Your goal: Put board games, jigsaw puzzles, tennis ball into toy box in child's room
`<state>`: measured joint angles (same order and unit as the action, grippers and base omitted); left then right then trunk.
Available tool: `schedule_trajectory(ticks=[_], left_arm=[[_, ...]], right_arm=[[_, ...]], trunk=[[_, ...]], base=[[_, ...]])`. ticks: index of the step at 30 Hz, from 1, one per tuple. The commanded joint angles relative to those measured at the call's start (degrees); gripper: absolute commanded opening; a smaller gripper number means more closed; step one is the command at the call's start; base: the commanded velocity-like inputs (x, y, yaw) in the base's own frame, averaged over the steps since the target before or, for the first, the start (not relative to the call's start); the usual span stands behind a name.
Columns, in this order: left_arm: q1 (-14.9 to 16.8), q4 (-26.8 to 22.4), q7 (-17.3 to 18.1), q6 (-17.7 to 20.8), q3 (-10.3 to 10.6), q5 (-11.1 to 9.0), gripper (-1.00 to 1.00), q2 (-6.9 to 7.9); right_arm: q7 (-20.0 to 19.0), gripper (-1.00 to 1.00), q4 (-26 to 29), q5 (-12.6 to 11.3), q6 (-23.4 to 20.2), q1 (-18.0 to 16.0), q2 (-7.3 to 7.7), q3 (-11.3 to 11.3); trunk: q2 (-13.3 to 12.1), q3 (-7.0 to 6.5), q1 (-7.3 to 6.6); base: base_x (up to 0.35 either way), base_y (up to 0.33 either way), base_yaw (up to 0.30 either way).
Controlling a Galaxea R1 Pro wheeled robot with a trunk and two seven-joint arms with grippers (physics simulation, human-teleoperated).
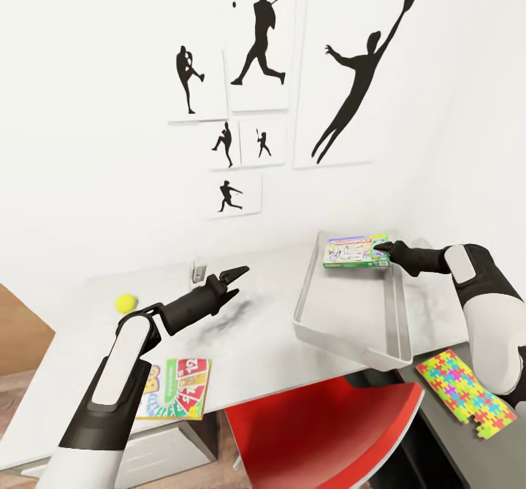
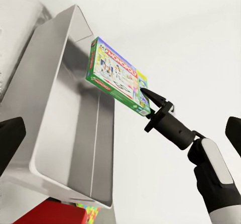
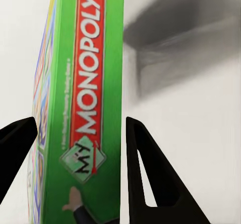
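Tucked under the near edge of the table (image 1: 277, 361), a red chair (image 1: 321, 430) is seen closest to the camera in the head view. On the darker desk section at the right, a multicoloured jigsaw puzzle (image 1: 459, 392) lies flat. At the near left of the light grey top, a yellow-green and red board game (image 1: 183, 389) is laid, partly hidden by the left forearm. Farther in, the left gripper (image 1: 235, 278) is held above the tabletop with its jaws parted and nothing between them; a tennis ball (image 1: 126, 302) rests on the table beside that arm. The toy box (image 1: 351, 328) sits right of centre on the table. At its far end the white-green Monopoly box (image 1: 356, 252) is clamped by the right gripper (image 1: 384, 246) at one corner, the fingers being closed on its edge, as seen in the right wrist view, where the fingers (image 3: 150, 174) flank the green side of the box (image 3: 85, 108). In the left wrist view the game (image 2: 118, 76) is seen held over the bin (image 2: 60, 113). Beyond, black sports-silhouette pictures (image 1: 259, 43) are hung on the white wall.
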<state>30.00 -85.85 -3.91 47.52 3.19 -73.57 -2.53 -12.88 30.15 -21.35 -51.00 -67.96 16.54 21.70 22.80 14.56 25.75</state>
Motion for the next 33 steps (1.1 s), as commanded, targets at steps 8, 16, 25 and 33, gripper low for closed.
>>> schedule_trajectory(ticks=[8,16,25,33], left_arm=[[0.1,0.0,-0.4,0.2,0.0,-0.5,1.0,0.04],[0.1,0.0,-0.4,0.2,0.0,-0.5,1.0,0.02],[0.1,0.0,-0.4,0.2,0.0,-0.5,1.0,-0.01],[0.1,0.0,-0.4,0.2,0.1,-0.5,1.0,0.04]], right_arm=[[-0.7,-1.0,0.0,0.4,-0.2,-0.1,-0.02,0.4],[-0.7,-1.0,0.0,0.3,-0.2,-0.1,-0.02,0.4],[-0.7,-1.0,0.1,0.3,-0.2,-0.1,0.02,0.4],[-0.7,-1.0,0.0,0.2,-0.2,-0.1,0.07,0.4]], trunk=[[0.1,0.81,0.03],[0.1,1.09,0.03],[0.1,1.36,0.03],[0.1,1.96,0.03]], base=[[0.0,0.0,0.0],[0.0,0.0,0.0],[0.0,0.0,0.0],[0.0,0.0,0.0]])
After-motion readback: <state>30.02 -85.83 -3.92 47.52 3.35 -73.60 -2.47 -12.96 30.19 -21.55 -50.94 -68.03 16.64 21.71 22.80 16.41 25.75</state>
